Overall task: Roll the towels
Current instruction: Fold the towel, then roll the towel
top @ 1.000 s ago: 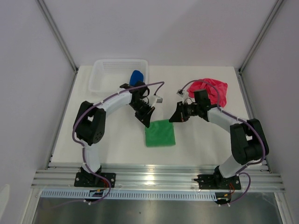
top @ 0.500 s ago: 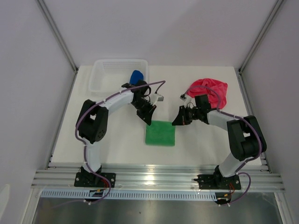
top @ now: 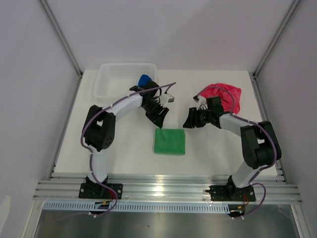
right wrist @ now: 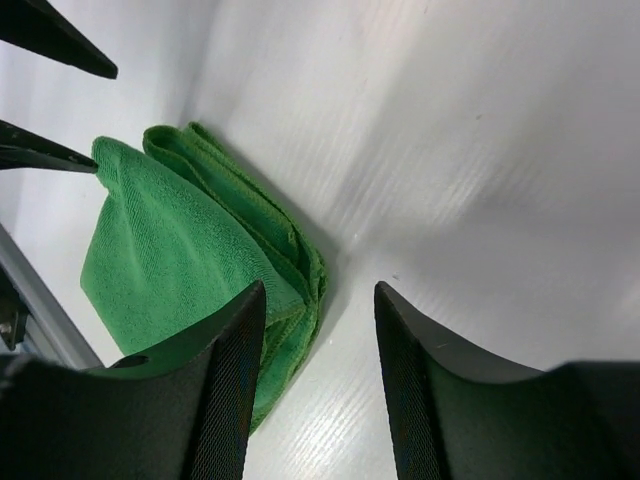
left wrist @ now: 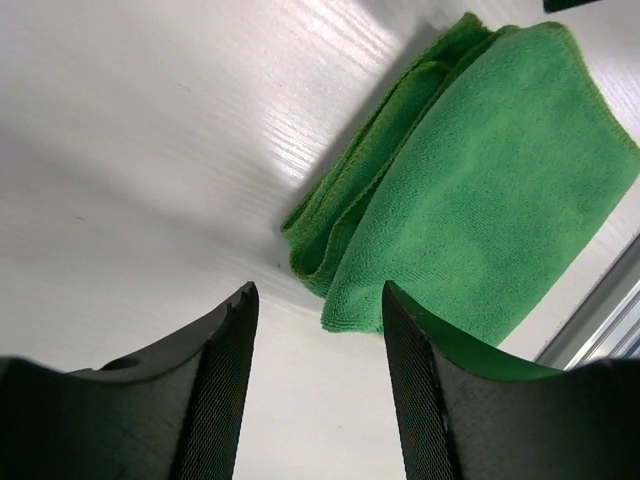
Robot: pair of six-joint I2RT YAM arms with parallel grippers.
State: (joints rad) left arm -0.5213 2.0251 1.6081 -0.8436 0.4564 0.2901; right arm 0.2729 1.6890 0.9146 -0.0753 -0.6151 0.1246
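Note:
A bright green towel (top: 169,141) lies folded in a flat square on the white table between the arms; its layered far edge shows in the left wrist view (left wrist: 480,180) and the right wrist view (right wrist: 170,250). My left gripper (top: 161,118) (left wrist: 317,325) hovers open just beyond the towel's far left corner, nothing between its fingers. Off the far right corner, my right gripper (top: 189,121) (right wrist: 320,320) is open and empty too. The pink-red towel (top: 225,94) sits bunched at the back right. A blue towel (top: 144,79) rests in the basket, partly hidden by the left arm.
A white mesh basket (top: 114,74) stands at the back left. The left gripper's dark fingertips (right wrist: 55,45) show at the top left of the right wrist view. An aluminium rail (top: 168,191) runs along the near table edge.
Both grippers were shut at the green towel's far corners; they have opened and drawn back toward the rear. The towel now lies flat, released.

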